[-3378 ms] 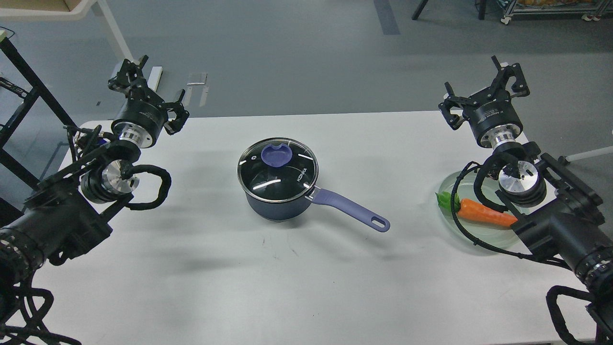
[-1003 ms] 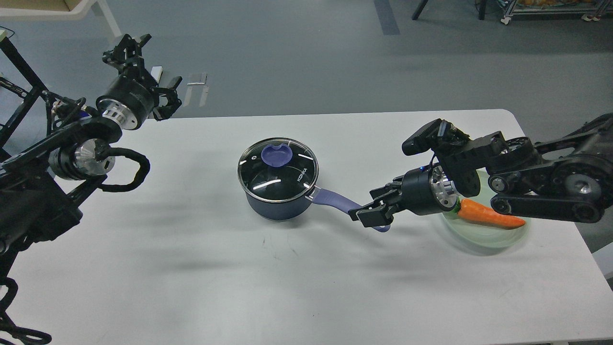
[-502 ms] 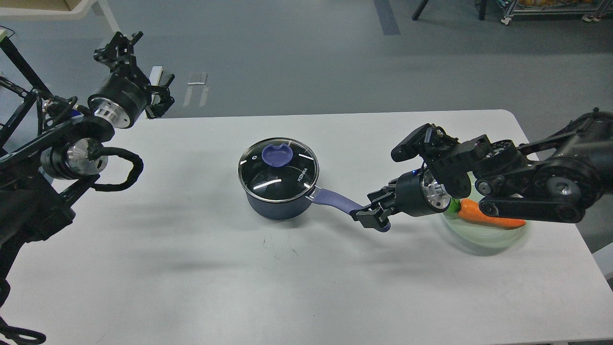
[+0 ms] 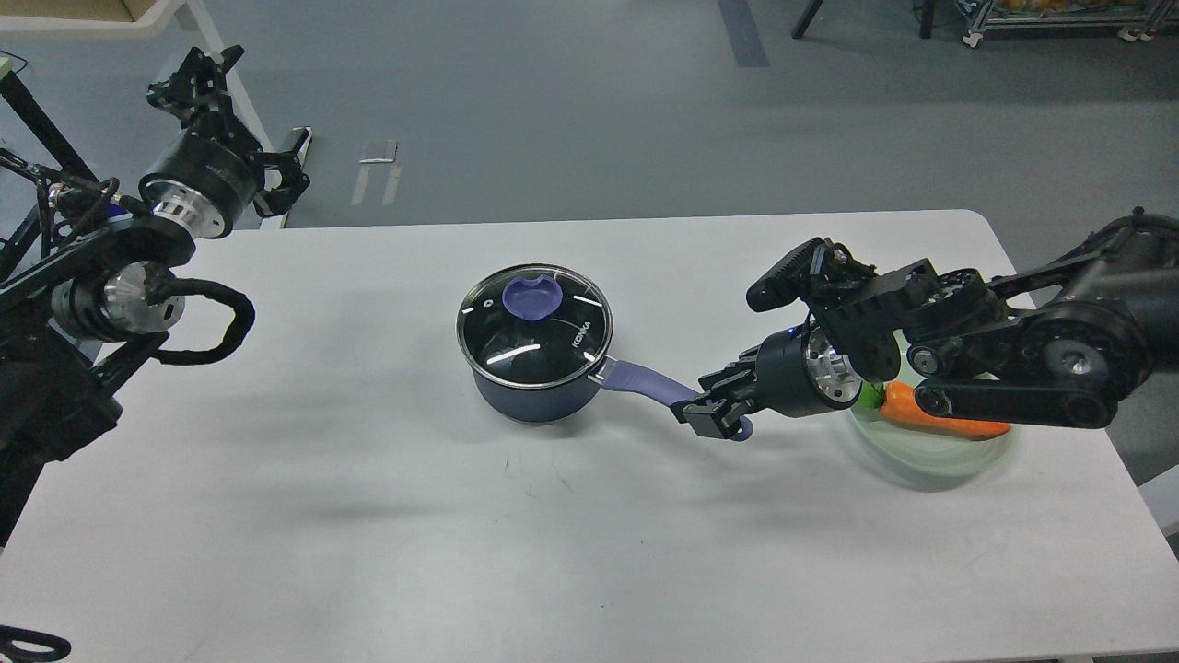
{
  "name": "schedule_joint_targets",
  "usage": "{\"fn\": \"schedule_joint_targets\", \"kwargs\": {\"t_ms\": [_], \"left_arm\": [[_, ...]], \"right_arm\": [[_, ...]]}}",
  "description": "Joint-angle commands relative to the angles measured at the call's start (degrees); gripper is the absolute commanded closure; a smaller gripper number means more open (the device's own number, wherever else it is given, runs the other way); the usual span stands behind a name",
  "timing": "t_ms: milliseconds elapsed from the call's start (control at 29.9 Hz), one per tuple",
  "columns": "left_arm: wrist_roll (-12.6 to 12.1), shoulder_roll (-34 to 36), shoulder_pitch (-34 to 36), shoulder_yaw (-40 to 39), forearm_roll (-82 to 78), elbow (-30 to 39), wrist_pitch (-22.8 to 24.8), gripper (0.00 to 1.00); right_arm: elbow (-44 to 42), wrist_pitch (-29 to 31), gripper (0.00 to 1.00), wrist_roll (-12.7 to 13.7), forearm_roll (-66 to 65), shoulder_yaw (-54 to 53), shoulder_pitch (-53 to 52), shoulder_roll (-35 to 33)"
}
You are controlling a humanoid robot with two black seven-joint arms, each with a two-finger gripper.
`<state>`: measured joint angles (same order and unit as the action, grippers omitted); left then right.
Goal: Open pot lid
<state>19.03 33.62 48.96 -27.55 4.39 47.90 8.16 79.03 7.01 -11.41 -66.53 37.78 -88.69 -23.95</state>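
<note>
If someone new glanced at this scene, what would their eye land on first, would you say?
Probably the dark pot mid-table, its glass lid on, with a purple knob. Next, the right gripper closing around the end of the purple handle, and a carrot in the glass dish at the right.

A dark blue pot (image 4: 534,391) stands upright mid-table. Its glass lid (image 4: 534,327) sits closed, seemingly level. The purple handle (image 4: 645,382) points right and near.
</note>
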Motion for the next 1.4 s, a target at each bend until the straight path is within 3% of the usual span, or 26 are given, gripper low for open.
{"fn": "schedule_joint_targets", "kwargs": {"t_ms": [0,301,502,803,1104,1204,1371], "left_arm": [[0.0,0.2,0.0,0.0,0.0,0.6,-0.1,0.0],[-0.1,1.2,0.1,0.1,-0.1,2.8,-0.2,0.0],[-0.8,2.7,6.2,1.9,-4.5,3.5,-0.2,0.0],[-0.3,0.9,17.5,12.1,-33.2,9.2,-1.4,0.01],[1.3,-6.5,17.4,16.5,-76.3,14.0,-4.0,0.01],[1.8,-7.9,17.4,21.6,-88.4,13.5,-8.1,0.01],[1.8,-8.0,18.0,32.5,-102.5,11.8,-20.9,0.01]], "right_arm": [[0.0,0.1,0.51,0.0,0.0,0.0,0.0,0.0],[0.1,0.5,0.71,0.0,0.1,0.0,-0.2,0.4],[0.0,0.5,0.77,0.0,0.1,0.0,-0.2,0.6],[0.0,0.5,0.77,-0.2,0.2,-0.2,-0.3,0.7],[0.2,0.5,0.78,-0.5,0.3,-0.4,-0.2,0.6],[0.2,0.5,0.78,-0.5,0.3,-0.5,-0.3,0.7],[0.2,0.5,0.78,-0.5,0.3,-0.5,-0.3,0.8]]}}
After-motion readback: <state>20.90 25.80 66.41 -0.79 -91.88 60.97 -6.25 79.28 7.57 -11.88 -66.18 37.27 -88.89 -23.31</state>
